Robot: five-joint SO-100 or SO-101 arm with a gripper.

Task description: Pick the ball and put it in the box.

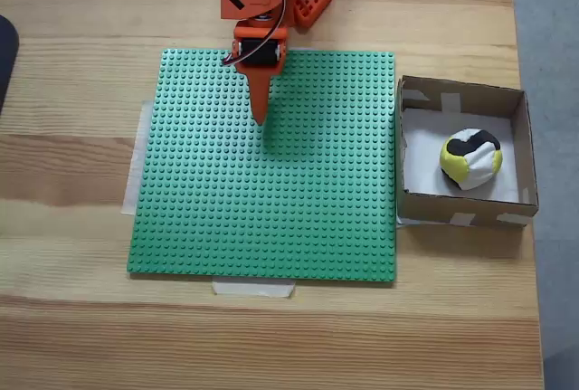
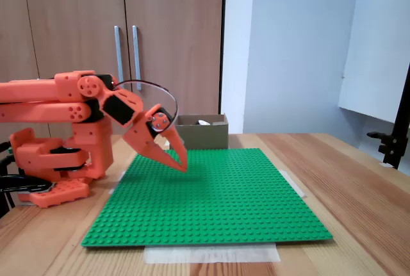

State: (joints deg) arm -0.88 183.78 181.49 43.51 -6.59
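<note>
The ball (image 1: 470, 158), patched yellow, white and black, lies on the white floor of the box (image 1: 461, 93), toward its right side, in a fixed view from above. The brown cardboard box stands on the wooden table just right of the green plate, and it appears far back in a fixed view from the side (image 2: 202, 135). My orange gripper (image 1: 261, 117) hangs over the upper middle of the plate, far left of the box. Its fingers are shut to a point with nothing between them. In the side view the gripper (image 2: 182, 164) points down, just above the studs.
A green studded baseplate (image 1: 271, 209) is taped to the wooden table (image 1: 81, 318) and fills its middle. The arm's orange base (image 2: 54, 161) sits at the plate's back edge. A dark object (image 1: 5, 55) pokes in at the left edge. Wooden cabinet doors (image 2: 128, 39) stand behind.
</note>
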